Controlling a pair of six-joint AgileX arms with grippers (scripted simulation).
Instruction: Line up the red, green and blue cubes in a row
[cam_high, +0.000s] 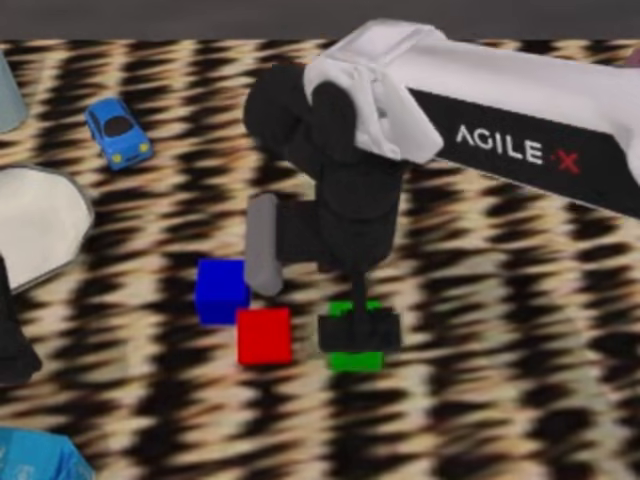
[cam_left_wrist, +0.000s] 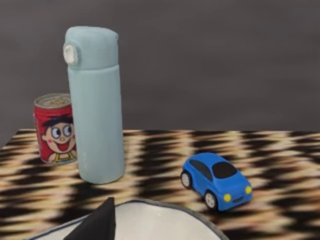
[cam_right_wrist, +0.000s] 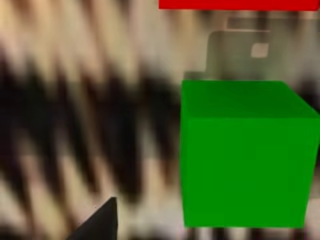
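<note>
- Top view, starting at the left edge: the left arm is parked there, only a bit of its dark gripper showing. The gripper (cam_left_wrist: 97, 222) shows as only one dark finger tip in the left wrist view, so I can't tell if it's open or closed.
- Also over on that side, a small blue toy car (cam_high: 118, 131) sits near the back of the striped table (cam_high: 520, 330). The left wrist view shows the same car (cam_left_wrist: 216, 180) with a pale blue flask (cam_left_wrist: 95, 105) standing upright and a red cartoon can (cam_left_wrist: 55, 128) just behind and beside the flask. A white rounded rim (cam_left_wrist: 165, 210) fills the bottom of that view.
- Middle of the table: blue cube (cam_high: 221, 290), then the red cube (cam_high: 265, 335) touching it at a corner, sitting a bit nearer the front edge. So those two are diagonal, not really side by side.
- Right of the red one, with a small gap: the green cube (cam_high: 355, 360), roughly level with the red.
- The right gripper (cam_high: 358, 330) hangs straight over the green cube, arm reaching in from the top right. It covers the cube's middle, with green showing on both sides of it.
- Right wrist view: green cube (cam_right_wrist: 245, 155) up close, red cube edge (cam_right_wrist: 235, 4) beyond it. Only one dark finger tip (cam_right_wrist: 100, 222) is visible, off to the side of the cube, so whether the fingers are clamped or apart, can't tell.
</note>
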